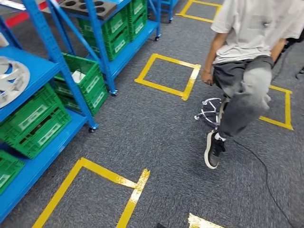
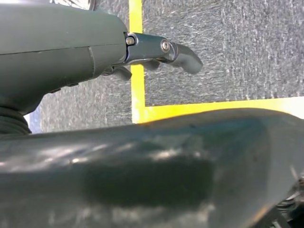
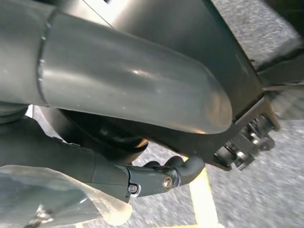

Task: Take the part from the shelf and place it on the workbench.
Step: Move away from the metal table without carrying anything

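- Silver part lies on blue shelf, above green crates.
- L hand – fingers loosely out, holding nothing.
- R hand – fingers curled, grip unclear; can't tell.
- Person seated on stool.

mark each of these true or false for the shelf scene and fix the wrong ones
1. Green crates sit on the blue shelf. True.
2. A person sits on a stool. True.
3. The tape squares on the carpet are red. False: they are yellow.
4. The left hand holds a part. False: it holds nothing, with its fingers over bare carpet.
5. A silver hubcap lies on an upper shelf level. True.
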